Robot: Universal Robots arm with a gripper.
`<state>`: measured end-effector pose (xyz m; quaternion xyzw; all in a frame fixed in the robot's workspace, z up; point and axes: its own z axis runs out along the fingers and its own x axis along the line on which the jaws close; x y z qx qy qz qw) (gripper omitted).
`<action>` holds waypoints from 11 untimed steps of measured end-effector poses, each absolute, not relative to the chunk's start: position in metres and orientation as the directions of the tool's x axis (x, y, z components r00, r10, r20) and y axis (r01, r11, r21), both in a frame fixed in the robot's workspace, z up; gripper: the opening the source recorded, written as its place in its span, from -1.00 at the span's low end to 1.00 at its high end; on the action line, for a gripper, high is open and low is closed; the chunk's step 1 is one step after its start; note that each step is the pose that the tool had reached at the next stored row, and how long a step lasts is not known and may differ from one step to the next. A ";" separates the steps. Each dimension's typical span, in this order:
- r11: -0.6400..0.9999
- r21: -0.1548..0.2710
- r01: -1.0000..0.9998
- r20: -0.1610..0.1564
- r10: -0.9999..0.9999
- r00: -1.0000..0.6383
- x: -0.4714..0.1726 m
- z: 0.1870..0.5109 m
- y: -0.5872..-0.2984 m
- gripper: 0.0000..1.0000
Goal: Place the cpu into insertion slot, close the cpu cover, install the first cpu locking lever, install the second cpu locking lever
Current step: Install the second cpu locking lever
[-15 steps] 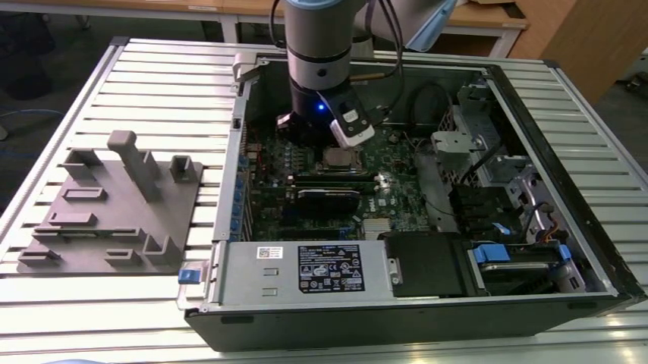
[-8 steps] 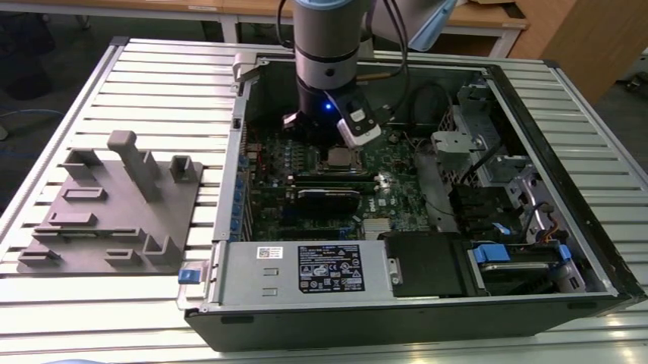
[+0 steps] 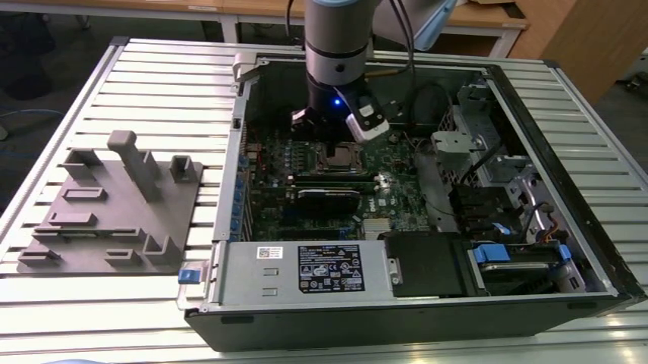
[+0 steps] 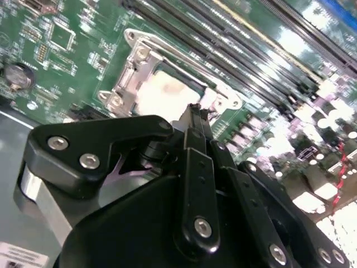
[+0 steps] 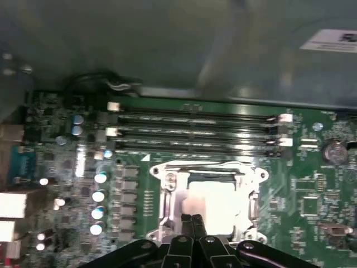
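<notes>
Both wrist views show the cpu (image 5: 215, 204) lying flat in the insertion slot (image 5: 167, 204), its pale silver face framed by the cpu cover (image 5: 209, 167), which appears to be folded down over it. The placing of the chip can therefore be judged done, and the closing of the cover done or nearly so. A thin lever rod (image 4: 187, 56) is seen running along one edge of the socket in the second wrist view; whether it is latched cannot be told. The step in hand is thus judged to be the locking levers.

The gripper (image 4: 195, 110) is held just above the socket's edge, its fingers brought together to a narrow tip with nothing clamped between them. Contact with the cover cannot be confirmed. For a lever to be set, the closed tip would have to be pressed against the rod and the rod carried down and under its hook.

In the exterior view, the arm (image 3: 336, 45) stands over the motherboard (image 3: 390, 171) inside the open computer case (image 3: 567, 136), which lies on the slatted table (image 3: 162, 76). A grey fixture block (image 3: 111, 212) sits at the exterior view's left.
</notes>
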<state>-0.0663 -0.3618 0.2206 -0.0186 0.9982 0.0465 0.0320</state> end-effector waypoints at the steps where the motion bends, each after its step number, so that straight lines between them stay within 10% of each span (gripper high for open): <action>1: 0.995 0.092 -0.040 -0.066 -0.034 -0.997 -0.063 0.221 -0.362 -0.79; 11: 0.995 0.091 -0.040 -0.065 -0.034 -0.997 -0.052 0.220 -0.362 -0.79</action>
